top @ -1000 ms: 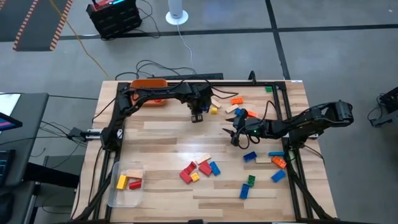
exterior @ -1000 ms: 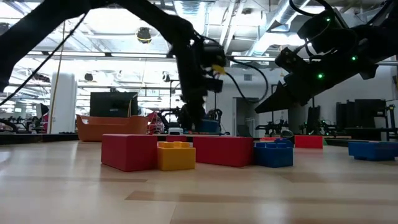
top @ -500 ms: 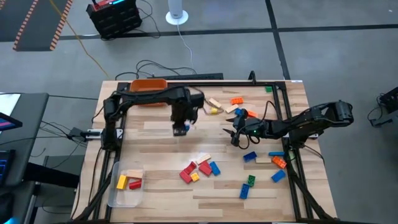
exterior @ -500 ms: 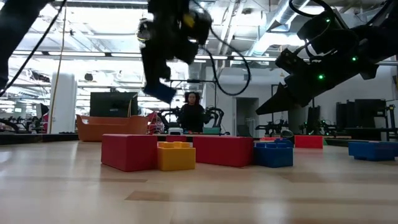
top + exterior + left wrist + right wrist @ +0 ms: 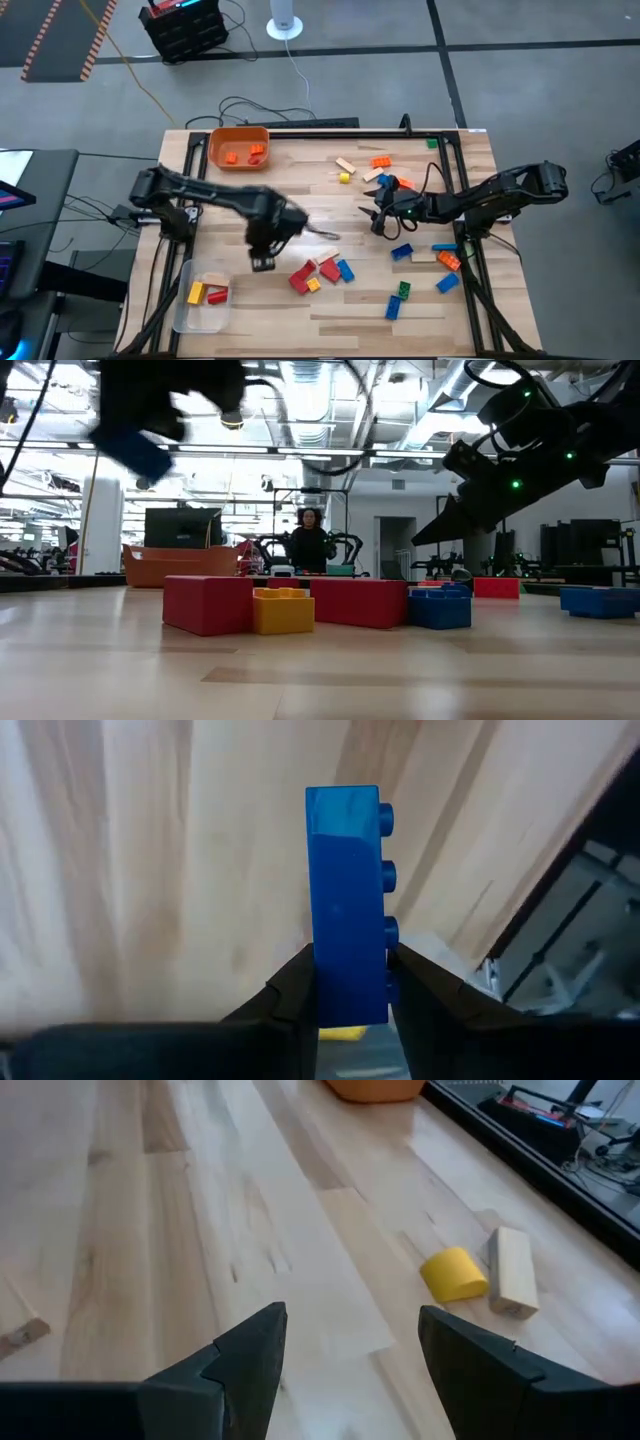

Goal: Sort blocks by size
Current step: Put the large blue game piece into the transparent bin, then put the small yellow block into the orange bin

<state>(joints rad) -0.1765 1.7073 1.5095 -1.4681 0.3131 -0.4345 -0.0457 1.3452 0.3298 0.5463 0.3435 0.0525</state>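
Observation:
My left gripper [image 5: 262,262] is shut on a long blue brick [image 5: 345,900] above the table's near left, beside the clear tub [image 5: 190,305]; the brick also shows in the low view [image 5: 140,452]. The tub holds a yellow and a red block [image 5: 207,293]. My right gripper [image 5: 375,215] hangs open and empty over the table's right middle, its fingers apart in its wrist view [image 5: 350,1330]. A cluster of red, yellow, tan and blue blocks [image 5: 320,272] lies on the table near the front middle. Other blocks lie scattered at the right [image 5: 402,252]. My left gripper pinches the blue brick's near end [image 5: 348,995] between its two fingers, one finger on the studded face and one on the opposite face. The brick sticks out forward past the fingertips, along the fingers. It is lifted clear of the table.
An orange bin [image 5: 215,135] with a few orange and red blocks stands at the far left. A yellow block [image 5: 455,1273] and a tan block [image 5: 510,1270] lie ahead of my right gripper. Black frame rails run along the table's left and right sides.
My left gripper has carried the blue brick from the far middle of the table toward the near left, toward the clear tub, staying shut on it. My right gripper has kept still.

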